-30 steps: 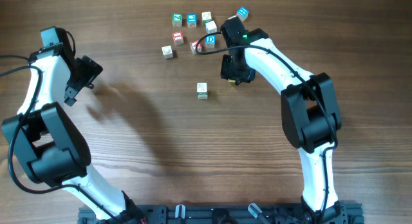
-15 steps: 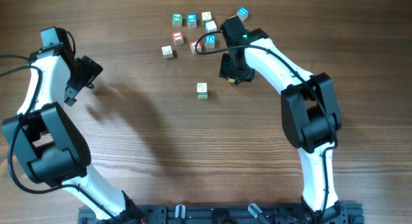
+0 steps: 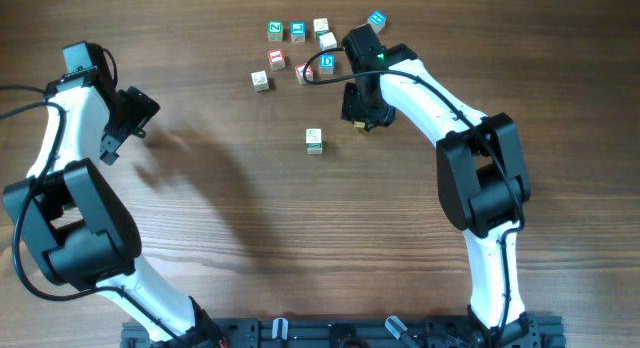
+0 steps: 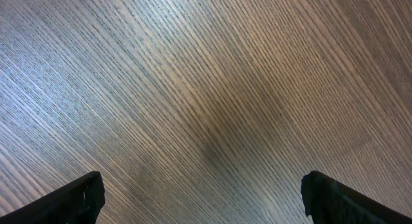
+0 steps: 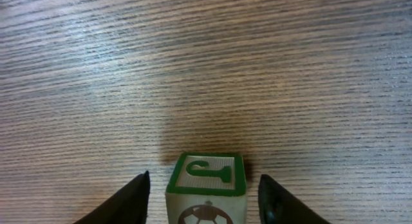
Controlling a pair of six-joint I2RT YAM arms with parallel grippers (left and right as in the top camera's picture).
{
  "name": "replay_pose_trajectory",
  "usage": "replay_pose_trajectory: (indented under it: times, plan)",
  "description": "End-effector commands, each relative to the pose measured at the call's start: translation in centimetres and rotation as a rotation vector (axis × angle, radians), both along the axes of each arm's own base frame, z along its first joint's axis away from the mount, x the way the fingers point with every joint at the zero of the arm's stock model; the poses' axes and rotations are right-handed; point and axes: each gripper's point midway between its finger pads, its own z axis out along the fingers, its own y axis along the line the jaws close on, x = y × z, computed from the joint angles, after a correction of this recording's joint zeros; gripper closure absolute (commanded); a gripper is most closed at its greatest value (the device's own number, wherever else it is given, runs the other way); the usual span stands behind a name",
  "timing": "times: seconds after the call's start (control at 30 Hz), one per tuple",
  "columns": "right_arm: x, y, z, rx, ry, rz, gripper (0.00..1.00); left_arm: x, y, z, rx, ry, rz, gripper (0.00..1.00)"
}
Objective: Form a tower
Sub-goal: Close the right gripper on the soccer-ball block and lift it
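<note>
Tower there is none to see yet as a stack. The nearest thing to a start is the lone white-and-green cube (image 3: 314,140), standing by itself, and from overhead I cannot tell whether it is 1 cube or 2. Beyond the lone cube, further from the robot, lie roughly 9 loose letter cubes (image 3: 298,30), none of them stacked. The right gripper (image 5: 203,185) hangs just right of the lone cube and slightly beyond it. Its jaws are about half apart astride a green J cube (image 5: 207,172), with a gap on each side, so it has hold of nothing. The left gripper (image 4: 203,198) is well to the left of the lone cube, spread wide over the bare table (image 4: 206,89) and empty. By my reading, nearly all the stacking is left to do.
</note>
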Motion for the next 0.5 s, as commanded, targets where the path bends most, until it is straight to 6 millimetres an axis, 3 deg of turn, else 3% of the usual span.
replay_pose_trajectory:
  times: [0.0,0.07,0.17,0.37,0.47]
  plan:
    - [0.83,0.55,1.30,0.022,-0.035,0.004,0.43,0.28,0.42,1.14,0.018,-0.026,0.009,0.00]
    - [0.81,0.57,1.30,0.022,-0.034,0.005,0.43,0.28,0.42,1.14,0.018,-0.026,0.009,0.00]
    - [0.85,0.53,1.30,0.021,-0.035,0.004,0.56,0.28,0.42,1.14,0.018,-0.026,0.009,0.00]
    - [1.40,-0.24,1.35,-0.025,-0.065,-0.006,0.53,0.27,0.42,1.14,0.018,-0.026,0.009,0.00]
    - [1.39,-0.19,1.40,-0.032,-0.069,0.043,0.61,0.28,0.42,1.14,0.018,-0.026,0.009,0.00]
